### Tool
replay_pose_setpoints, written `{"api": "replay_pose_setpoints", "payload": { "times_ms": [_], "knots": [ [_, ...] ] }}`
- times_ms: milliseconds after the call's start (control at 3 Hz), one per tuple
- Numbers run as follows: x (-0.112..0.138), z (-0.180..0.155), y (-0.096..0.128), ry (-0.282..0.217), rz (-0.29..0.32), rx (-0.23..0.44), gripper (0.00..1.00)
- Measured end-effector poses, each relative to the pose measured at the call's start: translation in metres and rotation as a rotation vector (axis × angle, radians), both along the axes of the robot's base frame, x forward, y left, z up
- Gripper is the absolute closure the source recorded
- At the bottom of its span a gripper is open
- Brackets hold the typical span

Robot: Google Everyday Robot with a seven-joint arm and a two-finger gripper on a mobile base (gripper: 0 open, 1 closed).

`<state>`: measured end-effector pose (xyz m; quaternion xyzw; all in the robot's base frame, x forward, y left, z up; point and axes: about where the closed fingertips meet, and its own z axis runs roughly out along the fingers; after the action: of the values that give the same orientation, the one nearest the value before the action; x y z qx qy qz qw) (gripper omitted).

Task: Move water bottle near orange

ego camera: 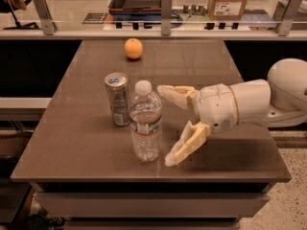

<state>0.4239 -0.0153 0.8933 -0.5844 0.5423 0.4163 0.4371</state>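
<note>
The water bottle (145, 121) stands upright near the front of the brown table (76, 138). It is clear ribbed plastic with a white cap and a label band. The orange (133, 48) sits at the far side of the table, well behind the bottle. My gripper (165, 125) is just right of the bottle, open, with its cream fingers (186, 143) spread wide and pointing left toward it. One finger tip is near the bottle's shoulder, the other near its base. It holds nothing.
A silver drink can (117, 98) stands upright just left of and behind the bottle, almost touching it. The white arm (268, 97) reaches in from the right. A railing and a cardboard box (229, 1) lie beyond the table's far edge.
</note>
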Motion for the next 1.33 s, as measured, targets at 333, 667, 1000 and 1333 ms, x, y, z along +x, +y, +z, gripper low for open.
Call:
{"api": "replay_pose_setpoints", "payload": {
  "times_ms": [333,667,1000,1333],
  "knots": [
    [-0.0007,0.0032,0.0162,0.004,0.017,0.005,0.00],
    [-0.0016,0.0038,0.0174,0.002,0.021,0.003,0.19],
    [-0.0025,0.0045,0.0194,0.001,0.025,0.002,0.41],
    [-0.0034,0.0052,0.0213,-0.001,0.029,0.001,0.64]
  ]
}}
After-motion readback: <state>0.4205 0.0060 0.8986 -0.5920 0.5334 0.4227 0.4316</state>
